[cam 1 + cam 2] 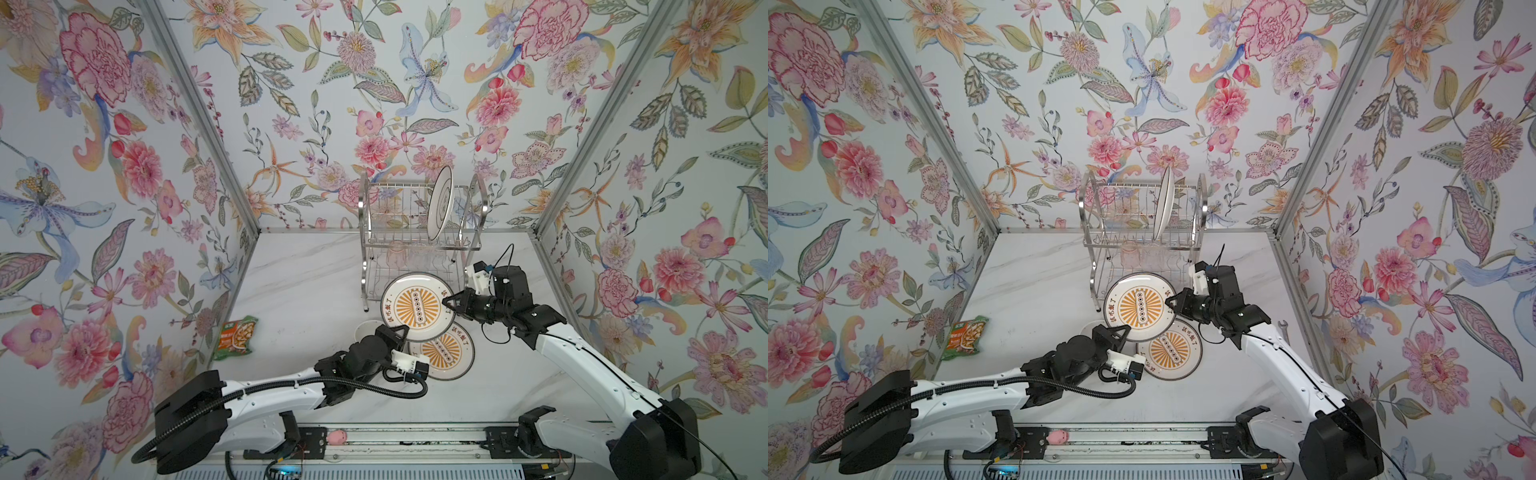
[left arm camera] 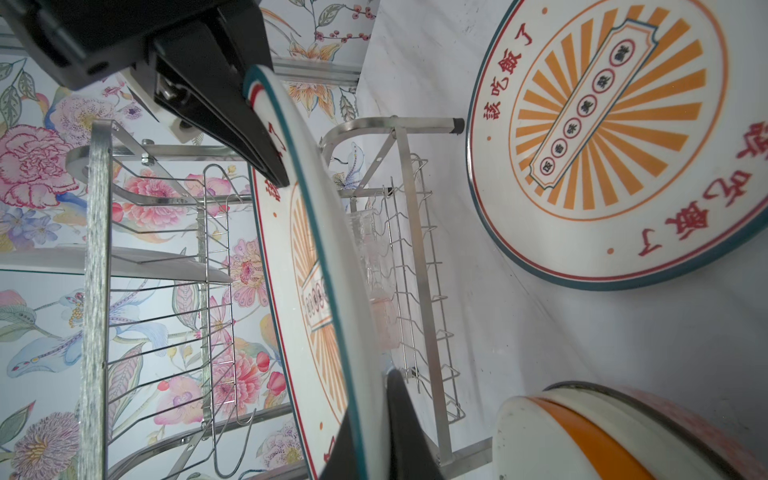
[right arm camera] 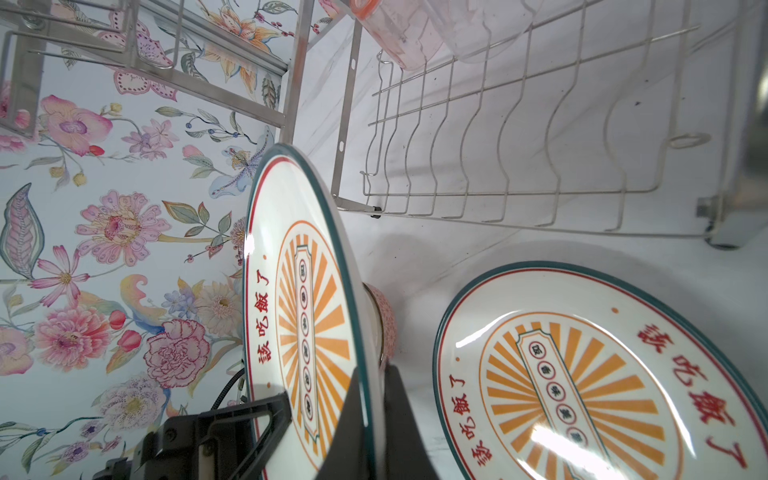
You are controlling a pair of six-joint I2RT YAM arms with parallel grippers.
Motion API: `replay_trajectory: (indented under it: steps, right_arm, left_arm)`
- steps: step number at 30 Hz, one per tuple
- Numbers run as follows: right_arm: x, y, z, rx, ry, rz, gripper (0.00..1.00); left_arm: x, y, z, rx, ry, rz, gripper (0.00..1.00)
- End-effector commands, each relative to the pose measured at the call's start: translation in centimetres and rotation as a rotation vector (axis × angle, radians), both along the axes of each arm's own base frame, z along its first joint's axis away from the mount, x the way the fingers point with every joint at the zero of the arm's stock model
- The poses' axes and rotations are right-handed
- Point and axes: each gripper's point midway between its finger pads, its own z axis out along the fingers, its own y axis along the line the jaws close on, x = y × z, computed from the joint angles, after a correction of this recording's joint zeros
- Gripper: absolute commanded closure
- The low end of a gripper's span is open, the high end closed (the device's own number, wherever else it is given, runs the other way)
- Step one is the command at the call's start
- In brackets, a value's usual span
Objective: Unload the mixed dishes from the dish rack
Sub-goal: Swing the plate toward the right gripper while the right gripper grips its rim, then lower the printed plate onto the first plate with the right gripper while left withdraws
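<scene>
Unloading looks a little past halfway. Already out of the dish rack [image 1: 364, 199] are a flat plate [image 1: 451, 357], lying face up on the counter [image 1: 299, 282] in front of the rack, and a nested stack of bowls [image 2: 582, 436] just beside it.

A second one, the held plate [image 1: 417, 307], hangs tilted in the air in front of the rack's lower tier and partly covers the flat plate in both top views. The left gripper [image 1: 402, 332] is clenched on the rim farthest from the rack. The right gripper [image 1: 451, 302] is clenched on the rim toward the rack's right end. Each wrist view shows black fingers [image 3: 401, 415] pinching that rim from both faces. Setting this plate down seems to be the step in hand.

Left in the rack are a standing plate [image 1: 441, 203] on edge in the upper tier, and a pink tumbler [image 3: 399, 37] and a clear tumbler [image 3: 482, 29] on the lower tier.

- **Plates:** shallow, round and glossy, white with orange rays, red characters and a teal rim.
- **Rack:** thin chrome wire bent into wavy slots, with flat arched side frames.
- **Tumblers:** translucent and smooth-walled.
- **Bowls:** one is cream with an orange band, another finely pink-patterned.
- **Counter:** smooth, white, marble-veined.
</scene>
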Motion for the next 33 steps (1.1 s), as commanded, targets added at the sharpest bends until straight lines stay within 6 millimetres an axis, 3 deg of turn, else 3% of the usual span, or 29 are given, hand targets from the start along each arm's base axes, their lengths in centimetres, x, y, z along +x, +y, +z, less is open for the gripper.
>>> replay_trajectory:
  steps: [1,4,5,7,8,10,19,24,33]
  right_arm:
    - [0.3,-0.4,-0.1,-0.035,-0.012,-0.018,1.0]
    - [0.6,-1.1,0.7,-0.038,-0.05,-0.048,1.0]
    - [0.7,-1.4,1.0,-0.039,-0.061,-0.061,1.0]
    - [0.9,-2.3,1.6,-0.041,-0.087,-0.093,1.0]
    - [0.9,-2.8,1.9,-0.039,-0.096,-0.106,1.0]
    - [0.8,-3.8,2.3,-0.034,-0.113,-0.131,1.0]
    - [-1.3,-8.5,1.3,-0.126,-0.109,-0.221,1.0]
    - [-2.8,-9.8,-1.0,-0.182,-0.048,-0.228,1.0]
    - [-4.7,-9.5,-5.3,-0.174,0.005,-0.186,1.0]
  left_arm:
    - [0.1,-0.8,3.2,-0.109,-0.072,0.003,0.89]
    - [0.2,-0.8,4.1,-0.161,-0.076,0.017,0.82]
    - [0.3,-0.7,4.3,-0.169,-0.077,0.02,0.7]
    - [0.3,-0.5,4.8,-0.2,-0.074,0.025,0.3]
    - [0.2,-0.4,5.1,-0.221,-0.071,0.028,0.17]
    - [0.2,0.1,5.9,-0.287,-0.06,0.036,0.01]
    - [-0.1,3.4,10.5,-0.625,0.107,0.028,0.01]
    - [0.9,5.2,13.2,-0.813,0.356,0.003,0.01]
    - [1.7,5.3,13.1,-0.875,0.715,-0.104,0.01]
